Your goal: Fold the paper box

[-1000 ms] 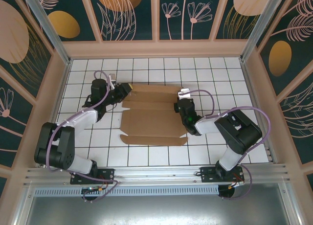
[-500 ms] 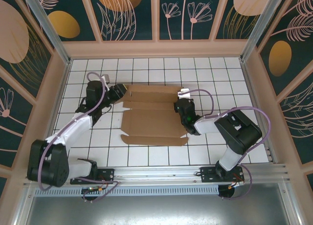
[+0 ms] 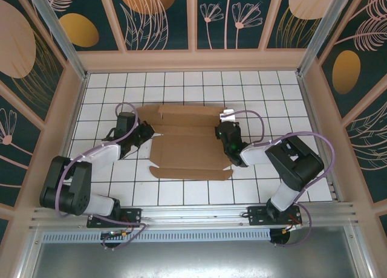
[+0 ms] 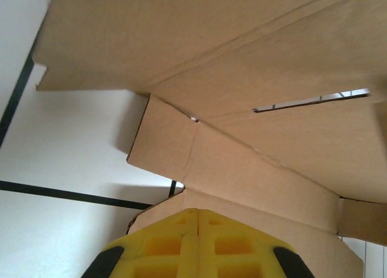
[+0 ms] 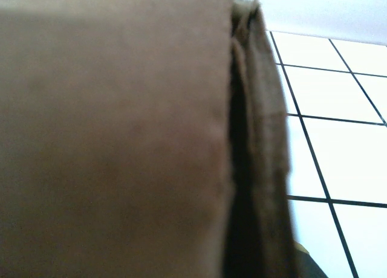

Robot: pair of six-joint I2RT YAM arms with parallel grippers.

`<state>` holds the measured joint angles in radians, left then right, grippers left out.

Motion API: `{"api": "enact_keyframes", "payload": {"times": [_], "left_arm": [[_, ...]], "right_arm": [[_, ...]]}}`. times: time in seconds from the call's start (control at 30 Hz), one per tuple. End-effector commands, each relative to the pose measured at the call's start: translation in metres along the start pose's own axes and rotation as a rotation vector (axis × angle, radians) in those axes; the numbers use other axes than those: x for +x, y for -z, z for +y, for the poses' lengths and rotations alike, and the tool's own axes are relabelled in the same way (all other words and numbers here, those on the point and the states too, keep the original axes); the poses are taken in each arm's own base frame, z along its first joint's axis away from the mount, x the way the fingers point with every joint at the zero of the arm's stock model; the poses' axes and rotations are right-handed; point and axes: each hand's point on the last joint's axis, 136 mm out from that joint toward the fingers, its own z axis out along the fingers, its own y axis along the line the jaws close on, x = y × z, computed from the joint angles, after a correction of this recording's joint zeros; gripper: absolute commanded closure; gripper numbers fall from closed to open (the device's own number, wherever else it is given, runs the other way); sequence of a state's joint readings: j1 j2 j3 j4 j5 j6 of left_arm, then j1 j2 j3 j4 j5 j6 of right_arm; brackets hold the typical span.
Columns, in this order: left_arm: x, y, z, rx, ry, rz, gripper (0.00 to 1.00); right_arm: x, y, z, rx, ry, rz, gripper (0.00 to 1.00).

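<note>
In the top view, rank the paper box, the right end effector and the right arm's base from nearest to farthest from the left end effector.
1. paper box: its left edge lies right at the left end effector.
2. right end effector: across the box, at its right edge.
3. right arm's base: bottom right of the view, well past the box.

Both arms are reaching forward and bending inward toward each other.
The left gripper [image 3: 145, 135] is lying low and pointing right, its yellow fingers [image 4: 163, 248] pressing together with no gap. The right gripper [image 3: 222, 132] is pointing forward, its jaws closed too.
</note>
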<state>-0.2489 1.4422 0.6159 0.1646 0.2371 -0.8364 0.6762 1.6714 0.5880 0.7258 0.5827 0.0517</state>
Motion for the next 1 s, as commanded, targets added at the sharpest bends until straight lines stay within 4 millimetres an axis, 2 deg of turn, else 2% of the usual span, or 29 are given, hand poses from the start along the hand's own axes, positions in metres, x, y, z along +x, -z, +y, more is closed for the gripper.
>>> {"api": "enact_keyframes", "payload": {"times": [0.0, 0.17, 0.3, 0.47, 0.6, 0.67, 0.7, 0.8, 0.97], "left_arm": [[-0.016, -0.012, -0.010, 0.020, 0.022, -0.047, 0.98], [-0.022, -0.031, 0.007, -0.052, 0.028, -0.074, 0.99], [-0.035, -0.038, 0.014, -0.112, 0.007, -0.115, 0.95], [-0.045, -0.040, 0.021, -0.158, 0.009, -0.149, 0.82], [-0.044, -0.049, 0.020, -0.159, 0.000, -0.124, 0.66], [-0.043, -0.050, 0.016, -0.137, -0.001, -0.118, 0.62], [-0.037, -0.057, 0.022, -0.145, 0.002, -0.094, 0.61], [-0.031, -0.064, 0.020, -0.116, 0.009, -0.063, 0.60], [-0.025, -0.070, 0.004, -0.011, 0.016, -0.028, 0.60]], "right_arm": [[0.014, -0.002, 0.002, 0.002, 0.023, 0.041, 1.00], [0.015, -0.001, 0.002, -0.001, 0.019, 0.039, 1.00], [0.016, -0.002, 0.003, -0.004, 0.022, 0.042, 1.00], [0.016, -0.003, 0.005, -0.012, 0.023, 0.047, 1.00], [0.016, -0.003, 0.006, -0.016, 0.023, 0.046, 1.00], [0.016, -0.003, 0.006, -0.017, 0.023, 0.046, 1.00], [0.015, -0.003, 0.006, -0.019, 0.022, 0.045, 1.00], [0.015, -0.003, 0.007, -0.021, 0.022, 0.045, 1.00], [0.017, -0.004, 0.010, -0.032, 0.021, 0.049, 1.00]]}}
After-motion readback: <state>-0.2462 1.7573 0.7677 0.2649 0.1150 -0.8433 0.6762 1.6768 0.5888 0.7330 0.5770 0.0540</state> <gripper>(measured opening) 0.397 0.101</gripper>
